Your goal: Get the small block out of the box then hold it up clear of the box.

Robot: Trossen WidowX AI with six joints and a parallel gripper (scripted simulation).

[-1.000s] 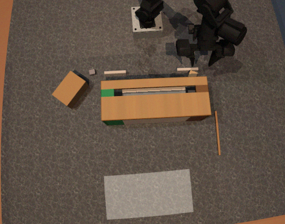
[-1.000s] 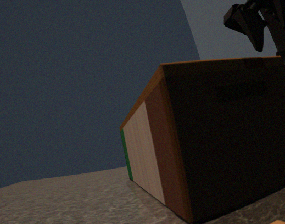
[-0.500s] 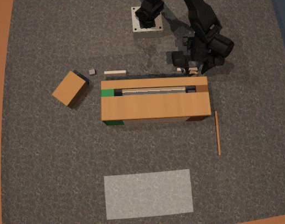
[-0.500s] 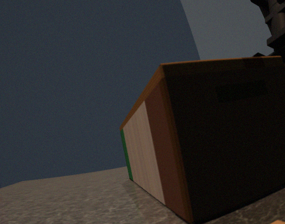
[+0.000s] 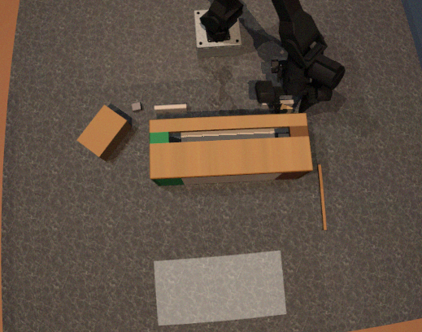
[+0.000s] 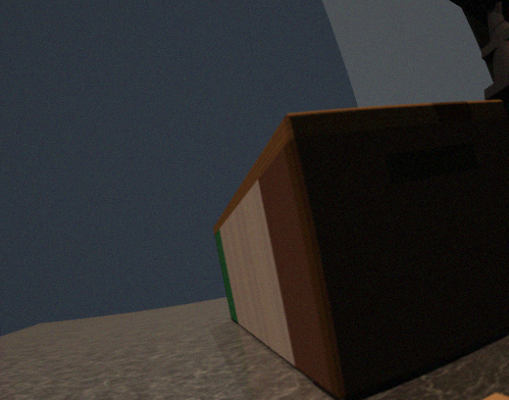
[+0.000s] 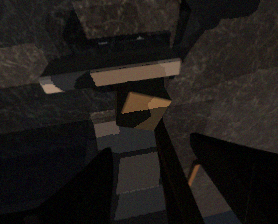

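The gripper (image 5: 290, 100) (image 7: 151, 146) is partly spread with nothing pinched between its fingers, its dark tips well apart in the wrist view. It is over the long side of the box (image 5: 229, 158) (image 6: 409, 247) nearest the arm's base plate (image 5: 237, 42), by the end with the brown panel (image 5: 299, 131) (image 6: 291, 267).

Ahead of the fingers in the wrist view, a small tan block (image 5: 286, 107) (image 7: 147, 102) sits askew, apart from both tips. It appears to be the task's block, outside the box's top outline and just beside that long side; what supports it is hard to tell. Just past it from the tips lies a pale strip (image 7: 135, 73).

From the gripper along the same side, near the far end, is a pale bar (image 5: 170, 107). The green panel (image 5: 159, 137) (image 6: 226, 276) marks that end of the box. Farther out come a small grey cube (image 5: 136, 106) and, close to it, a larger wooden block (image 5: 103, 129) set at an angle.

Past the brown-panel end, a thin orange stick (image 5: 322, 197) (image 7: 194, 174) lies on the table (image 5: 91, 221). Farthest from the gripper, across the box, is a pale rectangle (image 5: 219, 288).
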